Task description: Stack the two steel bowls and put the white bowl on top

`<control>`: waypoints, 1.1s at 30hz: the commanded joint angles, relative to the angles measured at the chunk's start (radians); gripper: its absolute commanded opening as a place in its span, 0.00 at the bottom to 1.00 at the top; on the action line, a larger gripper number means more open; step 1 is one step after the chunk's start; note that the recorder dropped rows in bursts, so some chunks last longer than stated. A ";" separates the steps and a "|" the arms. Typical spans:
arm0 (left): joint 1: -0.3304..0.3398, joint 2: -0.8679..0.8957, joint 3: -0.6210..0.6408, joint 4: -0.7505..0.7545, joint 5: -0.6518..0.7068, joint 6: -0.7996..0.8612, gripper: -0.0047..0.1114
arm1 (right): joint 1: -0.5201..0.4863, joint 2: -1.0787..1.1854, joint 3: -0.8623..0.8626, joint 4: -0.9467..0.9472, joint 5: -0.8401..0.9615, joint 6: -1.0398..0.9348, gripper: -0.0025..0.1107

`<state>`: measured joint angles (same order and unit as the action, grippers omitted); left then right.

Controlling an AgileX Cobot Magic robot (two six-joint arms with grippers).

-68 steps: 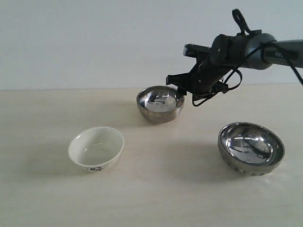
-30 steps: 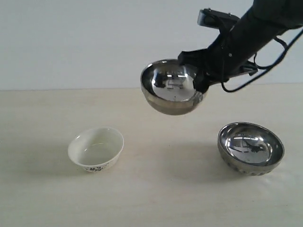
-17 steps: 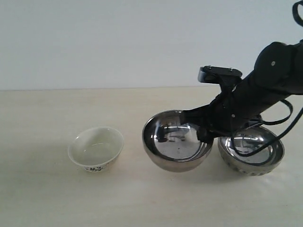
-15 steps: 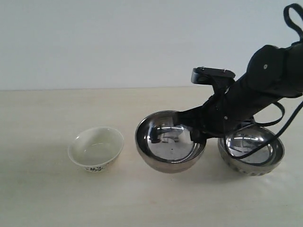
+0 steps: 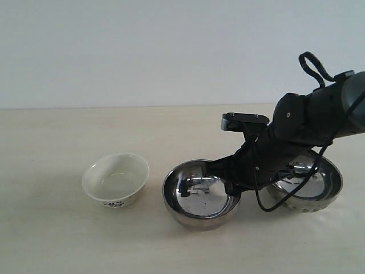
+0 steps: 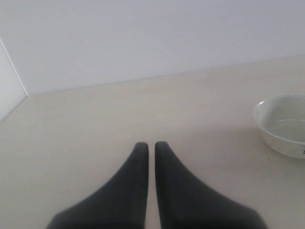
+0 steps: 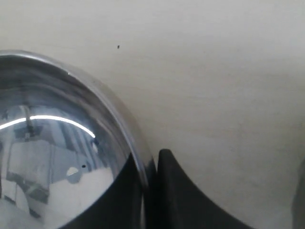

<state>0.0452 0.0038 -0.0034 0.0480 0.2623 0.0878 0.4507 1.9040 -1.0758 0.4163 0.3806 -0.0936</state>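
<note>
Right pincer (image 5: 231, 187) clamped on the rim of the smooth steel bowl (image 5: 199, 200), one finger inside and one outside. Textured steel bowl (image 5: 326, 187) sits just behind its wrist. White bowl (image 5: 116, 178) lies beyond the held bowl. Left pincer (image 6: 148, 145): fingers together, empty.

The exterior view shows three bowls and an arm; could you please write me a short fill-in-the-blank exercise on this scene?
The right tool grips the smooth steel bowl by its ___. In the exterior view, the white bowl stands to the ___ of that bowl. The left tool is shut and holds ___. The textured steel bowl stands on the ___ side of the exterior view.
Missing words: rim; left; nothing; right.
</note>
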 commanded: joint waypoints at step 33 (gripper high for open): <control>0.002 -0.004 0.003 -0.007 -0.007 -0.010 0.07 | -0.002 0.094 -0.066 0.104 -0.094 -0.001 0.05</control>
<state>0.0452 0.0038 -0.0034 0.0480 0.2623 0.0878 0.4507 1.9917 -1.1416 0.5318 0.2771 -0.0936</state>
